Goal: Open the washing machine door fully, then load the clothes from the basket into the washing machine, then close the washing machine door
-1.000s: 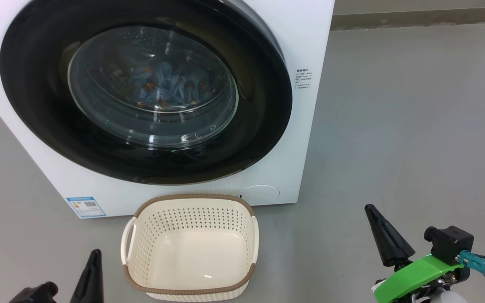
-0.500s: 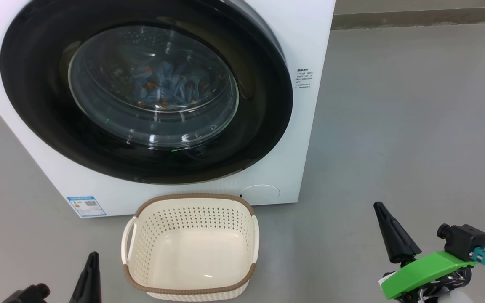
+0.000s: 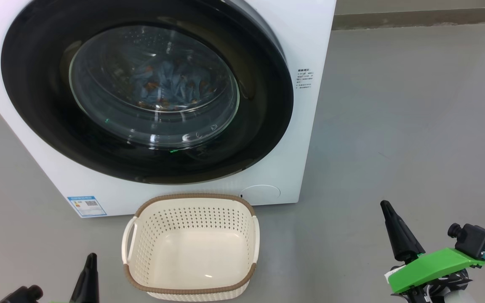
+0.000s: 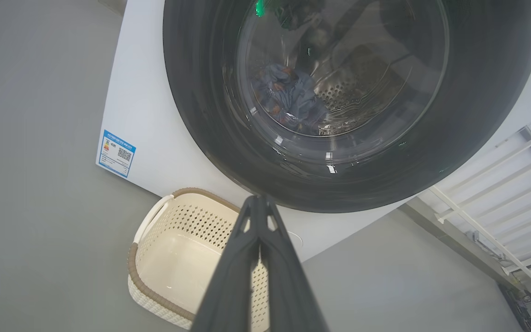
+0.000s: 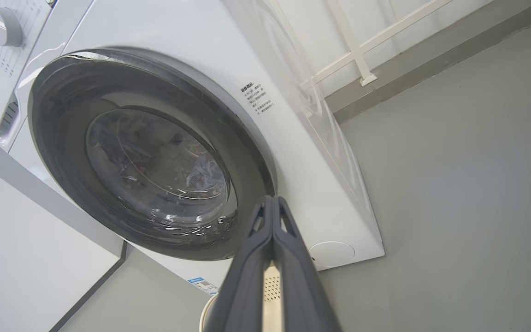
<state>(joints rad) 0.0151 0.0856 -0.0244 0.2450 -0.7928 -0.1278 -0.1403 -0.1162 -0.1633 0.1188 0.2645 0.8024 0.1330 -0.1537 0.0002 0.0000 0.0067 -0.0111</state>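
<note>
The washing machine door (image 3: 150, 122) is closed on the clothes (image 3: 173, 80), the basket (image 3: 194, 196) before it empty, left claw (image 3: 91, 263) and right claw (image 3: 387, 210) pinched together bare; the task looks done.

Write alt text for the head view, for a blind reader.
White washing machine, its round black door closed, blue clothes visible through it. An empty cream basket stands before it, between the shut left gripper and right gripper.
</note>
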